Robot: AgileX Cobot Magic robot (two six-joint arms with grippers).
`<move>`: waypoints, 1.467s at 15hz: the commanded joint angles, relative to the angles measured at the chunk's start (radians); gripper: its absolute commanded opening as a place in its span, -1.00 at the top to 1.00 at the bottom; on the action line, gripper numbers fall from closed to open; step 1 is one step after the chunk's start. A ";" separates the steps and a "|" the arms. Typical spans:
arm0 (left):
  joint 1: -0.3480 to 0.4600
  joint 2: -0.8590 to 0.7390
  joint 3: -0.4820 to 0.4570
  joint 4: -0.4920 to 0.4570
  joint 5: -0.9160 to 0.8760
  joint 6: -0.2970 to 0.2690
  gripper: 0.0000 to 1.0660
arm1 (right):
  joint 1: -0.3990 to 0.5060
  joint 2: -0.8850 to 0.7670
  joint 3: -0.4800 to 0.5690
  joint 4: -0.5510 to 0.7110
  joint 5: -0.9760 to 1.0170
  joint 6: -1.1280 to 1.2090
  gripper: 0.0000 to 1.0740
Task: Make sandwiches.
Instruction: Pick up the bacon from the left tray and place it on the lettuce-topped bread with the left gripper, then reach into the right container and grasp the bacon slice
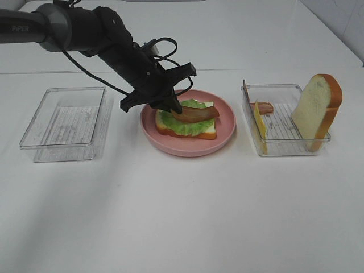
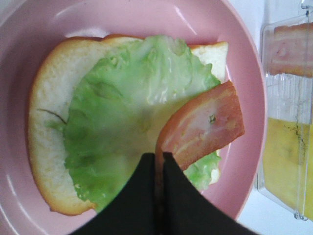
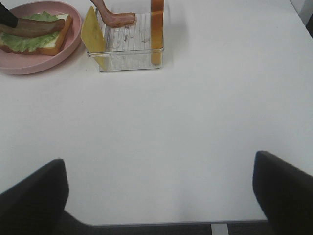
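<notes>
My left claw [image 1: 175,108] pinches the bacon strip [image 1: 198,115] over the sandwich [image 1: 187,129] on the pink plate [image 1: 187,149]. I should lay it flat, pointing to 3 o'clock, then let go. My right claw [image 3: 159,192] is wide open.

You see left gripper [image 2: 159,157] at lower middle of frame, black fingers pinched together on end of bacon strip [image 2: 205,127]. Strip arcs toward right of frame, over lettuce leaf [image 2: 127,112]; contact unclear. Lettuce covers most of bread slice [image 2: 46,127], crust showing at left. Bread lies on pink plate [image 2: 29,39]. At right edge: clear tray [image 2: 299,214], second bacon strip [image 2: 291,49] upper, cheese slice [image 2: 288,161] lower.
</notes>
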 commanded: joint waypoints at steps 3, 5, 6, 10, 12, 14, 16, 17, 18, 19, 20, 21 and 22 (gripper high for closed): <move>-0.005 -0.005 -0.004 0.060 -0.011 -0.007 0.57 | -0.005 -0.031 0.001 0.003 -0.009 -0.008 -0.83; -0.005 -0.008 -0.004 0.068 -0.012 0.000 -0.05 | -0.005 -0.031 0.001 0.003 -0.009 -0.008 -0.83; -0.005 -0.016 -0.005 0.067 -0.014 0.048 -0.58 | -0.005 -0.031 0.001 0.003 -0.009 -0.008 -0.83; -0.003 -0.092 -0.049 0.169 0.085 0.056 -0.75 | -0.005 -0.031 0.001 0.003 -0.009 -0.008 -0.83; -0.003 -0.115 -0.105 0.275 0.183 0.017 -0.75 | -0.005 -0.031 0.001 0.003 -0.009 -0.008 -0.83; -0.003 -0.125 -0.213 0.416 0.388 -0.017 -0.75 | -0.005 -0.031 0.001 0.003 -0.009 -0.008 -0.83; -0.003 -0.139 -0.320 0.493 0.585 0.023 -0.75 | -0.005 -0.031 0.001 0.003 -0.009 -0.008 -0.83; -0.003 -0.154 -0.314 0.493 0.585 0.023 -0.75 | -0.005 -0.031 0.001 0.003 -0.009 -0.008 -0.83; -0.003 -0.182 -0.300 0.498 0.585 0.026 -0.75 | -0.005 -0.031 0.001 0.004 -0.009 -0.008 -0.83; -0.003 -0.207 -0.271 0.516 0.585 0.031 -0.75 | -0.005 -0.031 0.001 0.005 -0.009 -0.008 -0.83; -0.002 -0.262 -0.189 0.560 0.585 0.044 -0.75 | -0.005 -0.031 0.001 0.005 -0.009 -0.008 -0.83; -0.002 -0.306 -0.104 0.594 0.585 0.045 -0.75 | -0.005 -0.031 0.001 0.005 -0.009 -0.008 -0.83; -0.001 -0.334 -0.056 0.611 0.585 0.045 -0.75 | -0.005 -0.031 0.001 0.005 -0.009 -0.008 -0.83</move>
